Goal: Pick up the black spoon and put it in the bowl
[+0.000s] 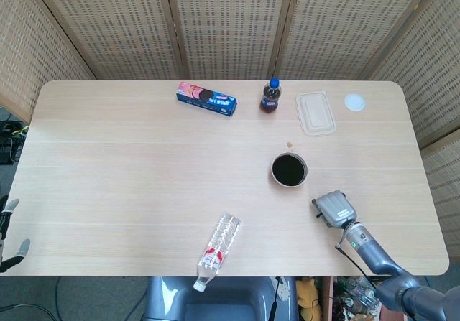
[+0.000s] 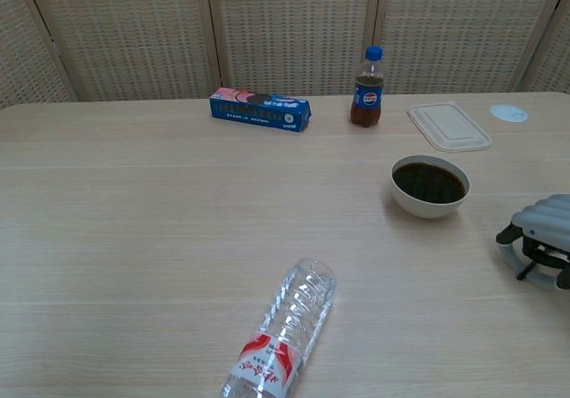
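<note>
Two views, and no clean look at the black spoon in either. Our best guess is that it sits under the right hand (image 1: 334, 209), on the near right of the table (image 1: 129, 163) and just near-right of the bowl (image 1: 289, 169). The chest view shows a dark sliver under that hand's curled fingers (image 2: 548, 213), which could be spoon or thumb; we can't tell. So for the right hand we can't say whether it grasps anything or is merely clenched over the spot. The left hand (image 1: 8, 233) hangs off the near left edge, fingers apart, nothing in it. We judge the spoon light, stiff, thin and flat on the wood, so hard to get under and likely to skid; pinch mid-handle. The bowl looks light too, and a nudge could shift it. Only the head view shows the left hand and the hand-to-bowl gap in plan. Only the chest view shows the bowl's rim height and the underside of the right hand.
</note>
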`<state>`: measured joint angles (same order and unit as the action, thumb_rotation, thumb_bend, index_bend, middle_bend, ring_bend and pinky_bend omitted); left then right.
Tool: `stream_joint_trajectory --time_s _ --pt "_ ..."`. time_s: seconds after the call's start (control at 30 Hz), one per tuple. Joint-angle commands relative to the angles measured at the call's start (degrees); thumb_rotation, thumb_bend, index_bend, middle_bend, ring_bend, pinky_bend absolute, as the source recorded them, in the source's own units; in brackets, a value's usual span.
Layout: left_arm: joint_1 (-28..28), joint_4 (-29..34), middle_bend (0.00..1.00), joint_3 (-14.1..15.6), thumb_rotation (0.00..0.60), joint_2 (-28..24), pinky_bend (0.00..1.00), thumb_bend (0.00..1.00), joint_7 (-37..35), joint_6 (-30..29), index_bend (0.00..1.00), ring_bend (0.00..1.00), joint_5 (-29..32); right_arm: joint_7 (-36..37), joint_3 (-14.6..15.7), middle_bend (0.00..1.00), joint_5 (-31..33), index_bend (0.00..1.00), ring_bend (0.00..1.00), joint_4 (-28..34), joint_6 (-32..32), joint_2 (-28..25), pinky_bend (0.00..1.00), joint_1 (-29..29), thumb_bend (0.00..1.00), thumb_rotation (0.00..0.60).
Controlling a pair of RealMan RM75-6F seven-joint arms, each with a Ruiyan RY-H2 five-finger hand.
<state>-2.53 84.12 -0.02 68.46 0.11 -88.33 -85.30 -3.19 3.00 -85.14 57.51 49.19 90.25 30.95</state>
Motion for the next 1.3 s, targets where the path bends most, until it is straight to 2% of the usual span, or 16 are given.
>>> stream_joint_trajectory --time_s 0.03,0.67,1.0,1.3 --pt "0.0 0.0 0.0 0.0 0.6 0.0 0.0 0.36 0.0 0.0 0.0 0.0 0.0 0.4 -0.2 0.94 0.1 0.68 0.98 -0.1 0.3 0.1 1.0 -0.1 0.79 0.6" --pt "0.1 -0.3 0.0 -0.1 0.6 0.1 0.0 0.36 -0.3 0.2 0.0 0.0 0.1 3.4 -2.4 0.94 1.9 0.74 0.98 1.7 2.5 -1.4 1.0 -1.0 0.86 0.6" --pt "0.4 -0.4 0.0 0.0 0.6 0.4 0.0 0.36 -0.4 0.5 0.0 0.0 -0.2 12.2 -7.4 0.95 4.4 0.75 0.99 15.9 4.3 -10.3 1.0 -0.3 0.88 0.6" --pt "0.5 -0.9 0.0 0.0 0.6 0.7 0.0 0.36 -0.7 0.7 0.0 0.0 -0.2 20.1 -11.2 0.95 7.7 0.75 0.99 25.5 -2.8 -17.2 1.0 3.8 0.89 0.6"
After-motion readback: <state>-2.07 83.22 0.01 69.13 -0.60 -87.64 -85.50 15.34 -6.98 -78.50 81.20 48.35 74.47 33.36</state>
